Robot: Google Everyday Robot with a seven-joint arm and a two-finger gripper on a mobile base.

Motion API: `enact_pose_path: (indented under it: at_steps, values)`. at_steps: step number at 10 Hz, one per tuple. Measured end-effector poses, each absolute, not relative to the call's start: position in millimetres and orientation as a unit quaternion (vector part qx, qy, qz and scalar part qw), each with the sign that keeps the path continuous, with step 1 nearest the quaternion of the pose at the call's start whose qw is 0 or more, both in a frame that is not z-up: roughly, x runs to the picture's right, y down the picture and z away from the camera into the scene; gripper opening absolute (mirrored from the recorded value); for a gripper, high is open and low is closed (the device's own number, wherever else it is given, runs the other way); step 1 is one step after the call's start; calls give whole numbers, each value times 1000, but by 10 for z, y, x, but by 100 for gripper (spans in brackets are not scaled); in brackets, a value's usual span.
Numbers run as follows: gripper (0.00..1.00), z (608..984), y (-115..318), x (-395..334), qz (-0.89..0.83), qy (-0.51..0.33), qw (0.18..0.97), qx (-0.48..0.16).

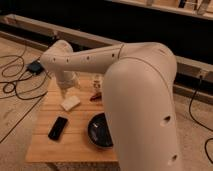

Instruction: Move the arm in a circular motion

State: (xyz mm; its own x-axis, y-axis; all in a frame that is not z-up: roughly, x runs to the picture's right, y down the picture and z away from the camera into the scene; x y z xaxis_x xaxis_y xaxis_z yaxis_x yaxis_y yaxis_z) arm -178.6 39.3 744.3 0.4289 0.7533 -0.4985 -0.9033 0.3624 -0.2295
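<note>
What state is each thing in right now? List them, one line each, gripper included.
arm: bent over the table, forearm reaching left
gripper: pointing down over the table's left rear, next to the pale block
pale block: lying flat on the table
phone: lying flat, screen dark
black bowl: upright, partly hidden by the arm
table: standing level

This looks like a robot lab or test room rather than a home. A big cream-white arm (140, 100) fills the right side and reaches over a small wooden desk (45, 145), which stands alone on a bare speckled floor (10, 125). Loose black cables (15, 82) trail over the floor at the left, near a small black box (34, 66). A long pale rail (75, 35) runs along the dark wall behind. The tool (65, 93) hangs over the desk's far left part.
</note>
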Motion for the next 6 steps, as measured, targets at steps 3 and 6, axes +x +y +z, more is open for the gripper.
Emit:
enact_pose_path:
  at_steps: [3, 6]
  values:
    - [65, 7184, 821, -1841, 501, 159, 812, -255]
    - [65, 6983, 1049, -1597, 528, 160, 795, -252]
